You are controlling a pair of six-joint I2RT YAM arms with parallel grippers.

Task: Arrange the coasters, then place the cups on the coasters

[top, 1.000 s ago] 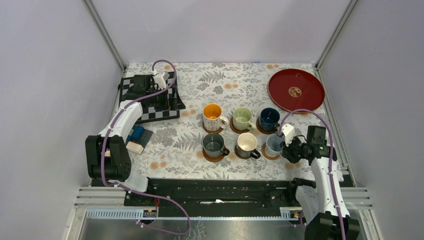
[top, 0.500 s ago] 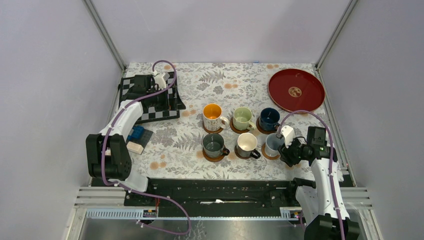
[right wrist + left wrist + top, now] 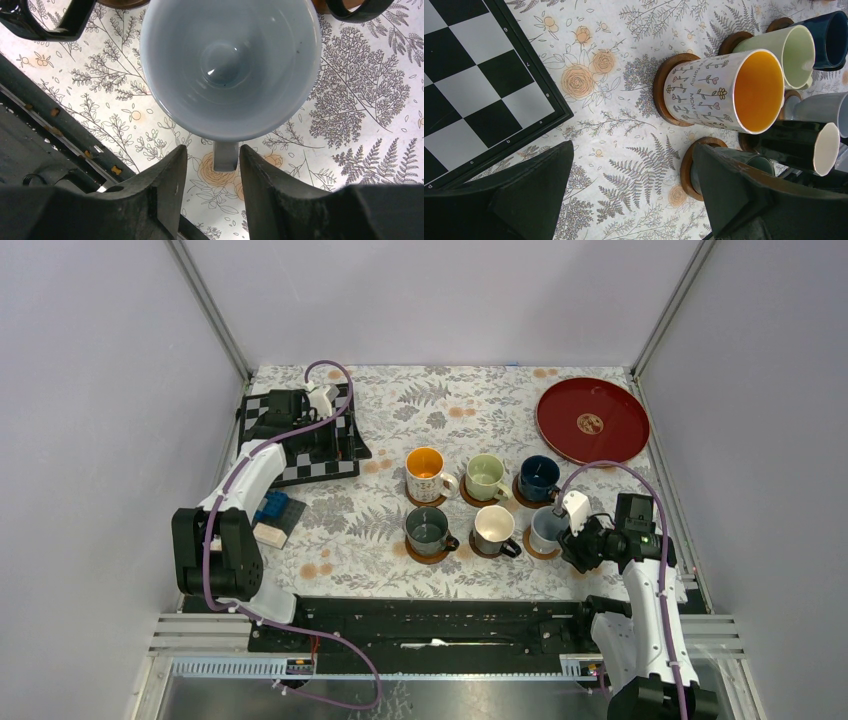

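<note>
Down at 4 o'clock on the table (image 3: 340,540), the right arm rises from its base, bends inward and levels the right gripper (image 3: 568,536) at the pale blue mug (image 3: 547,530). Its jaws stand partly open, one either side of the mug's handle (image 3: 226,156), which points to 6 o'clock in the wrist view. One finger sits close against the handle, a gap shows on the other side, and nothing is gripped.

The mug stands upright and empty, glossy inside, on a wooden coaster (image 3: 537,551). It sits at the 3 o'clock end of the near row, beside the black mug (image 3: 494,528) and the grey-green mug (image 3: 428,528). Behind them are the orange-lined mug (image 3: 426,472), pale green mug (image 3: 485,475) and navy mug (image 3: 538,476), each also on a coaster.

The left arm stretches toward 10 o'clock over a chessboard (image 3: 300,465). The left gripper (image 3: 631,150) has its jaws spread wide and holds nothing.
</note>
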